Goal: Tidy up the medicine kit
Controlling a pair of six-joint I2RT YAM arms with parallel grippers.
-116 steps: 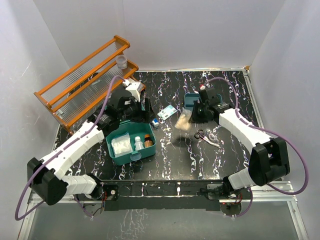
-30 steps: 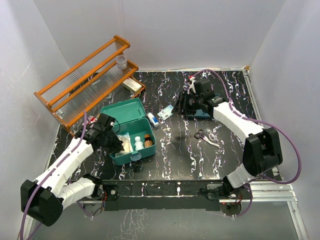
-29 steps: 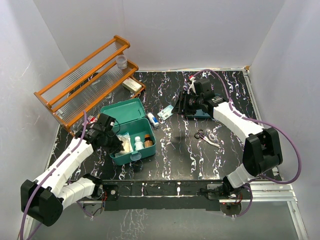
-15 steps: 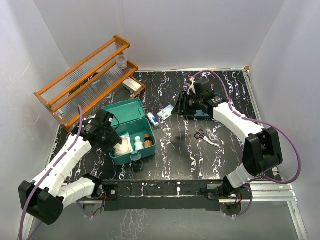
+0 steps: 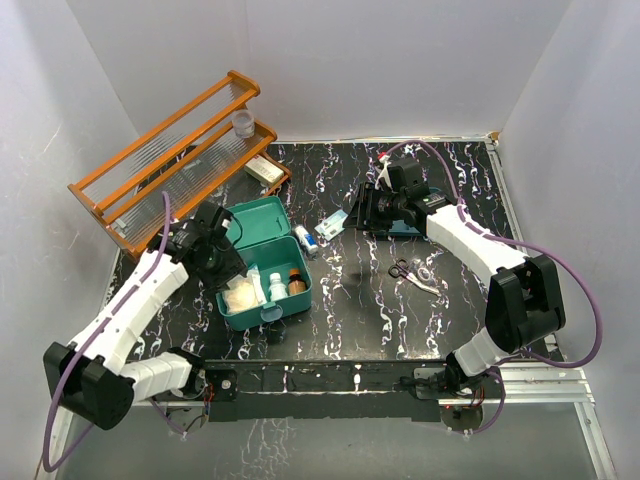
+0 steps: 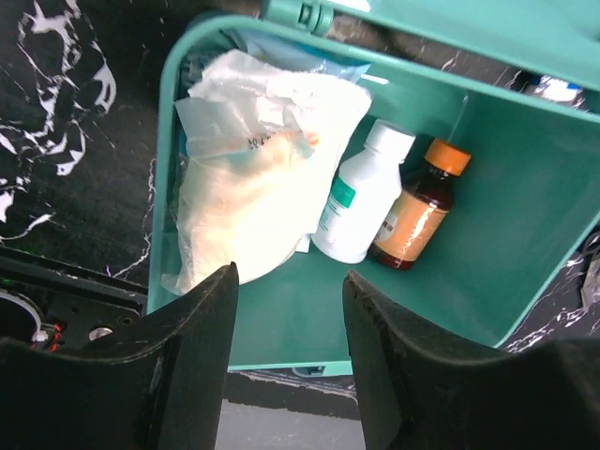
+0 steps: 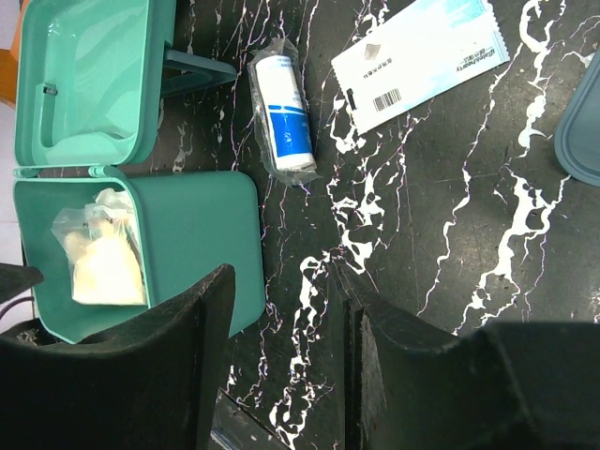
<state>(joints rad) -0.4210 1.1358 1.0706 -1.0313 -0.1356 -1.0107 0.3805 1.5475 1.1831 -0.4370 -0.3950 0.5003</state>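
The medicine kit [image 5: 262, 220] is found on the left half of the black marbled table [image 5: 350, 320], just in front of the orange rack [image 5: 170, 160], with its lid flipped back open. Inside, a crumpled plastic bag [image 6: 248, 197] of pale stuff is packed against one end. A white bottle [image 6: 361, 202] is laid next to it, and a brown bottle [image 6: 417, 211] with an orange cap is tucked against the white one. The left claw [image 6: 289, 281] is held right over the bag end of the box, fingers spread, nothing gripped. The right claw [image 7: 284, 281] is held over the table off to the right of the kit, also released and empty. A wrapped white-and-blue roll [image 7: 284, 117] is left lying just beside the lid, with a flat paper packet [image 7: 422, 56] near it, and a pair of scissors [image 5: 405, 270] can be seen further right
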